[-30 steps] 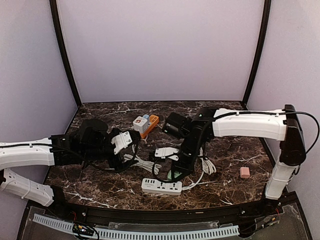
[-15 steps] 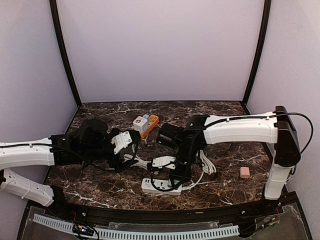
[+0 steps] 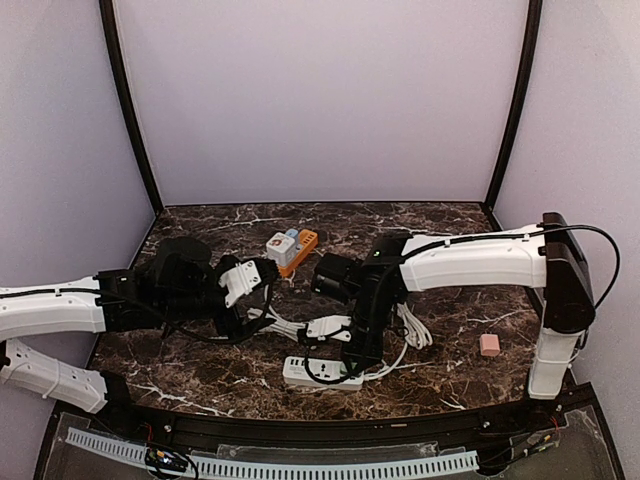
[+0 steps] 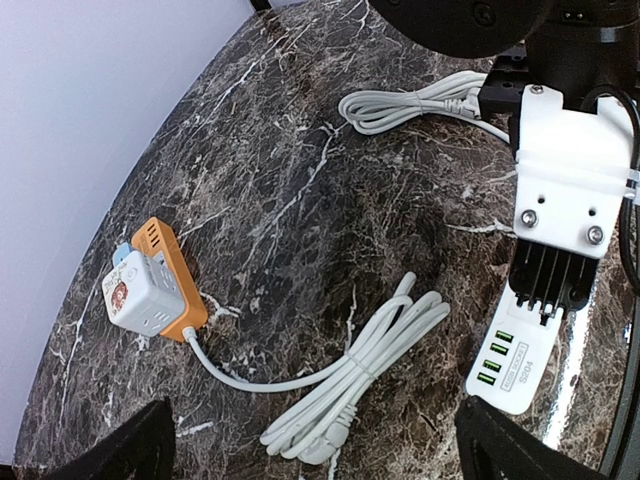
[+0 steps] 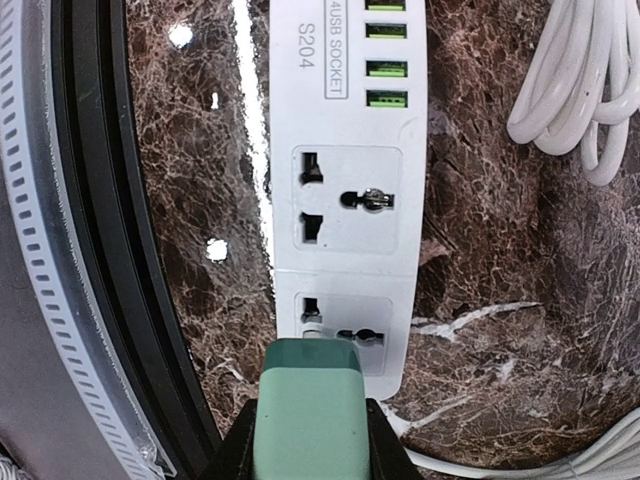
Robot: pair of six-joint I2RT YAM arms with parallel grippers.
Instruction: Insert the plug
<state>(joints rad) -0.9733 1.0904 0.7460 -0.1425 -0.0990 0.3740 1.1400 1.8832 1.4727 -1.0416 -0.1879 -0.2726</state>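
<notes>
The right fingers [image 5: 232,458] are clamped on the green plug [image 5: 308,405], which sits between them just over the near end of the strip [image 5: 350,190]. It is probably light, rigid, smooth plastic, so its flat sides want a square hold. The left fingers [image 4: 125,450] stand wide apart, empty.

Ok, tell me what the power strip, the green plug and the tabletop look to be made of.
The power strip: white moulded plastic, smooth and satin, with printed lettering and crisp socket cut-outs.
The green plug: likely plastic too, matte pale green, rounded edges.
The tabletop: dark marble look with white veins, polished, since it mirrors bright light spots; real stone or printed laminate, cannot tell.
</notes>
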